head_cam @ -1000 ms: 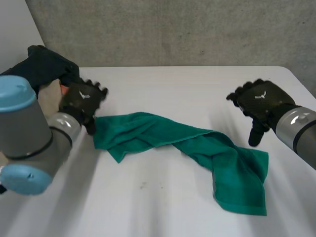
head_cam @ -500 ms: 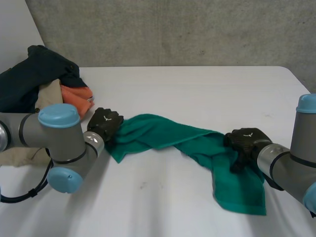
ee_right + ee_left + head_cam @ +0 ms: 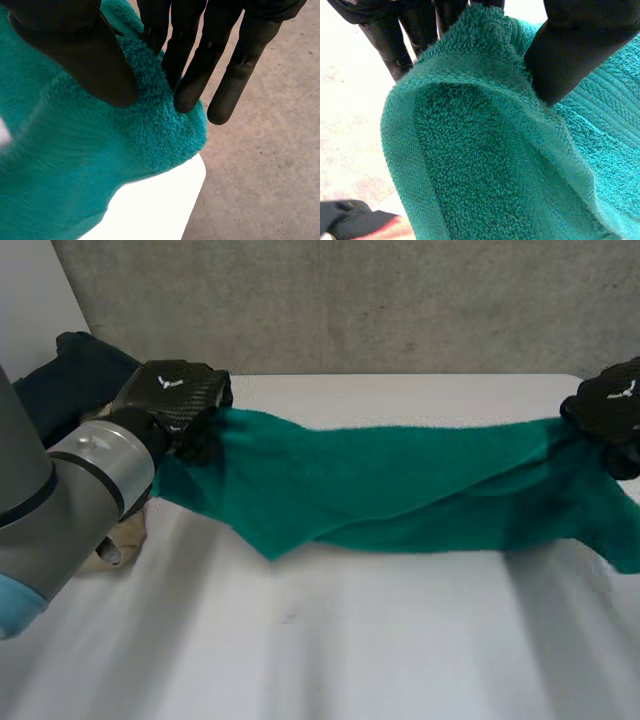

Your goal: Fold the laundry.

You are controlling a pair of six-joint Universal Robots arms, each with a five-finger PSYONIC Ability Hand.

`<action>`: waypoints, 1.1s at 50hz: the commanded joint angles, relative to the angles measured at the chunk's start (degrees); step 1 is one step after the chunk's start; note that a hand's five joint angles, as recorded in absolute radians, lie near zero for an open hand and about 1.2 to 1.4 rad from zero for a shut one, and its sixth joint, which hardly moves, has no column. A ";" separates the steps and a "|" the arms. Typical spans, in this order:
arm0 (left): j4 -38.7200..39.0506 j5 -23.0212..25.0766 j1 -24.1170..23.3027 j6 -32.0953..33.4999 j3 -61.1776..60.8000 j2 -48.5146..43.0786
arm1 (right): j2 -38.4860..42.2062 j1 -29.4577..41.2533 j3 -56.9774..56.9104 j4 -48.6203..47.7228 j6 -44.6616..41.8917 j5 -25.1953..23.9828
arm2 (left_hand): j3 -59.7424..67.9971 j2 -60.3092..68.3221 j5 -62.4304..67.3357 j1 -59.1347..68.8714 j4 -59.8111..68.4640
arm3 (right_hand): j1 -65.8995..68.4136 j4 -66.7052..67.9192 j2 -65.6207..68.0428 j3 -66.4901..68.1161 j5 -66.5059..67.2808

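We see a deep green terry towel (image 3: 400, 485), thick and looped in its pile, with a flatter woven band running along near one hem. It hangs in the air above the white tabletop (image 3: 350, 650), stretched between the two robot hands. The left robot hand (image 3: 175, 400) has one end of it: in the left wrist view its thumb (image 3: 580, 45) presses into the cloth from one side and its fingers (image 3: 385, 40) stand against the other, so the bunched edge is pinched between them. The right robot hand (image 3: 612, 405) holds the opposite end, and in the right wrist view its thumb (image 3: 75, 50) and fingers (image 3: 200, 60) close on a corner of the towel from both sides. The towel's long axis runs straight from one robot hand to the other, nearly level, with the upper edge taut. The lower part sags, dropping to a folded point below and just inward of the left robot hand, and a flap hangs under the right robot hand. We cannot tell whether the lowest fold touches the tabletop. A dark garment (image 3: 60, 380) lies behind the left robot hand.
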 commanded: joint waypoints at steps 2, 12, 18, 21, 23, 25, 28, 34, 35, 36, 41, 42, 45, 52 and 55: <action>-0.52 -0.52 -0.14 0.48 3.22 -12.30 | 9.37 3.30 -0.38 -1.46 -4.51 0.50 | 11.88 11.52 14.21 14.07 11.52 | 16.29 11.52 13.09 11.87 13.43; -2.28 -0.78 -0.23 0.39 21.67 -32.17 | 20.29 6.82 -1.71 -9.28 -3.63 3.93 | 11.88 11.52 14.21 14.07 11.52 | 16.29 11.52 13.09 11.87 13.43; 1.05 -0.87 -0.14 -0.31 26.69 -34.64 | 23.37 9.19 0.22 -16.49 1.81 5.16 | -37.86 -38.23 -35.54 -35.68 -38.22 | 16.29 11.52 13.09 11.87 13.43; 4.13 -2.27 -0.66 -0.40 24.77 -33.85 | 23.55 9.28 1.54 -18.33 3.40 6.56 | -43.94 -44.30 -41.61 -41.75 -44.30 | 16.29 11.52 13.09 11.87 13.43; 4.75 -3.67 -1.10 -0.31 20.40 -29.49 | 23.29 9.11 1.89 -18.69 3.58 7.18 | -43.78 -44.14 -41.45 -41.59 -44.14 | 16.29 11.52 13.09 11.87 13.43; 4.84 -3.86 -1.46 -0.23 16.17 -25.69 | 23.11 8.67 2.86 -19.04 3.66 7.62 | -42.77 -43.14 -40.45 -40.59 -43.13 | 16.29 11.52 13.09 11.87 13.43; 5.45 -3.51 -2.33 0.48 5.72 -19.01 | 23.02 8.49 3.74 -19.13 3.67 7.54 | -39.58 -39.95 -37.26 -37.40 -39.95 | 16.29 11.52 13.09 11.87 13.43; 6.94 -3.42 -6.37 0.39 -8.71 -11.97 | 22.93 8.49 6.11 -19.57 3.67 7.27 | -28.15 -28.51 -25.82 -25.96 -28.51 | 16.29 11.52 13.09 11.87 13.43; 7.99 -3.33 -7.34 0.39 -11.25 -11.79 | 22.93 8.49 6.38 -19.83 3.67 7.19 | -26.63 -27.00 -24.31 -24.45 -26.99 | 16.29 11.52 13.09 11.87 13.43; 8.61 -3.24 -7.96 0.39 -12.23 -11.96 | 22.93 8.58 6.73 -20.01 3.67 7.19 | -26.62 -26.98 -24.29 -24.43 -26.98 | 16.29 11.52 13.09 11.87 13.43; 15.02 -3.24 -8.93 0.30 -14.09 -15.65 | 22.93 8.58 8.13 -20.89 3.67 7.01 | -28.29 -28.66 -25.97 -26.11 -28.65 | 16.29 11.52 13.09 11.87 13.43; 17.47 -3.24 -8.93 0.48 -13.82 -17.48 | 22.93 8.58 8.22 -20.89 3.67 7.01 | -28.30 -28.66 -25.97 -26.11 -28.66 | 16.29 11.52 13.09 11.87 13.43; 20.21 -3.24 -8.93 0.48 -12.68 -19.78 | 22.93 8.58 8.75 -20.98 3.67 7.01 | -28.47 -28.83 -26.14 -26.28 -28.83 | 16.29 11.52 13.09 11.87 13.43; 21.19 -3.50 -8.93 0.65 -5.66 -26.64 | 22.93 8.67 10.24 -22.29 3.67 6.84 | -27.46 -27.82 -25.13 -25.27 -27.82 | 16.29 11.52 13.09 11.87 13.43; 19.87 -3.42 -9.02 1.09 -3.28 -28.83 | 22.93 8.67 10.60 -22.38 3.67 6.75 | -27.46 -27.82 -25.13 -25.27 -27.82 | 16.29 11.52 13.09 11.87 13.43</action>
